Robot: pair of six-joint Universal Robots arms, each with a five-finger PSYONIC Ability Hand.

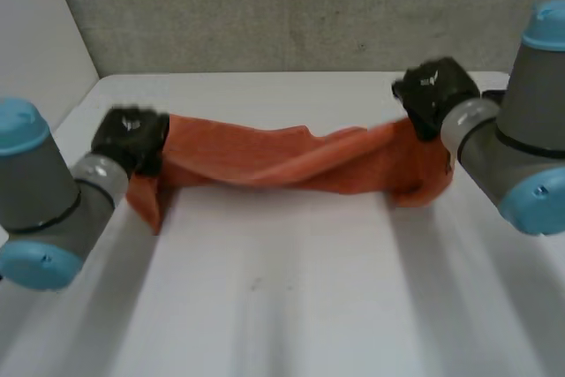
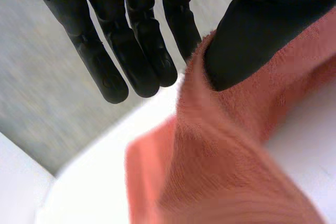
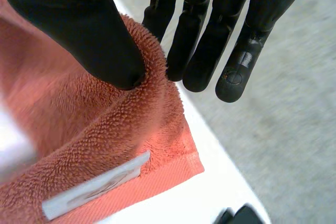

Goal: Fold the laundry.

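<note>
Fingers and thumb of your left hand and right hand pinch opposite ends of the orange towel, holding it stretched over the surface, probably to flatten it for folding.

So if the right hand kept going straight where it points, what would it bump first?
Probably the grey wall. Past the right hand, which pinches the towel, there's only a strip of table, then wall; how far is unclear.

Grey left arm lower left, right arm far right, light-blue caps, silver wrist rings, black left hand, right hand, white logos.
</note>
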